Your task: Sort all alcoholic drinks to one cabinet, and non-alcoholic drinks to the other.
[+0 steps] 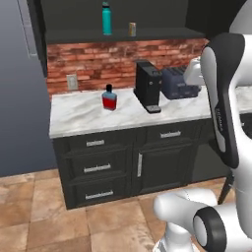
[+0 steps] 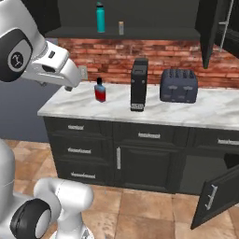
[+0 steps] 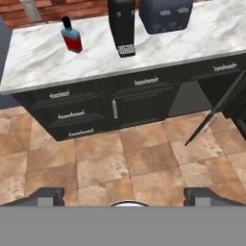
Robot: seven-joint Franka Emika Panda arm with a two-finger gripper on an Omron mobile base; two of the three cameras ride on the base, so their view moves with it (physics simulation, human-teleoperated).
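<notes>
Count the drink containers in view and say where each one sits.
3: flask bottle on the counter; teal bottle and small carton on the open upper shelf. Others may be hidden.

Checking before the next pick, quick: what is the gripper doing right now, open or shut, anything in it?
Gripper: open, fingers spread wide, holding nothing; it points at the floor tiles before the counter.
</notes>
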